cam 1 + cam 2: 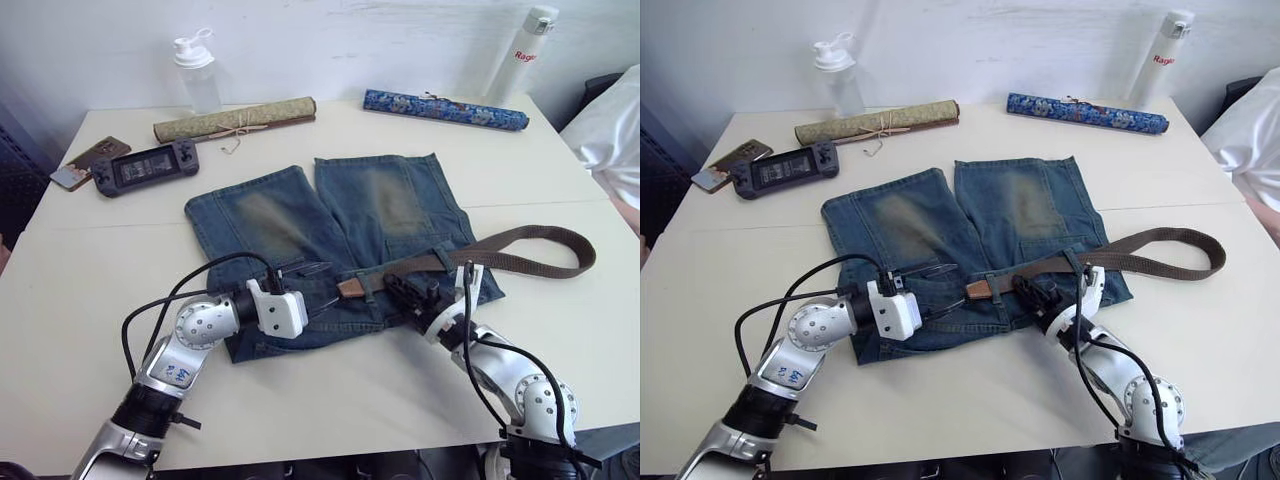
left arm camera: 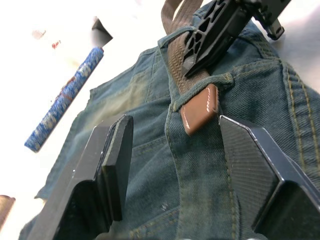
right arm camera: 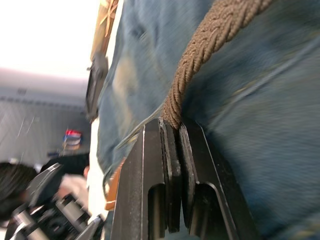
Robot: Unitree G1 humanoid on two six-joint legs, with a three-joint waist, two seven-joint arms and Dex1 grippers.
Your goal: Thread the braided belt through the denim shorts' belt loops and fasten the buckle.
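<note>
The denim shorts (image 1: 350, 225) lie flat on the white table (image 1: 100, 260), waistband toward me. The braided belt (image 1: 530, 236) runs along the waistband and curves back in a long bend off the shorts' right side. Its tan leather tip (image 2: 200, 107) pokes out from under one of the belt loops (image 2: 222, 80). My right gripper (image 1: 405, 290) is shut on the belt (image 3: 210, 45) just behind that loop. My left gripper (image 1: 328, 285) is open over the waistband, its fingers (image 2: 112, 165) spread on either side of the tip. The buckle is hidden.
At the table's far side lie a tan scroll (image 1: 235, 120), a blue scroll (image 1: 445, 109), a clear bottle (image 1: 197, 72) and a white bottle (image 1: 522, 55). A handheld console (image 1: 145, 167) and a phone (image 1: 88, 160) sit far left. White cloth (image 1: 615, 130) is at the right edge.
</note>
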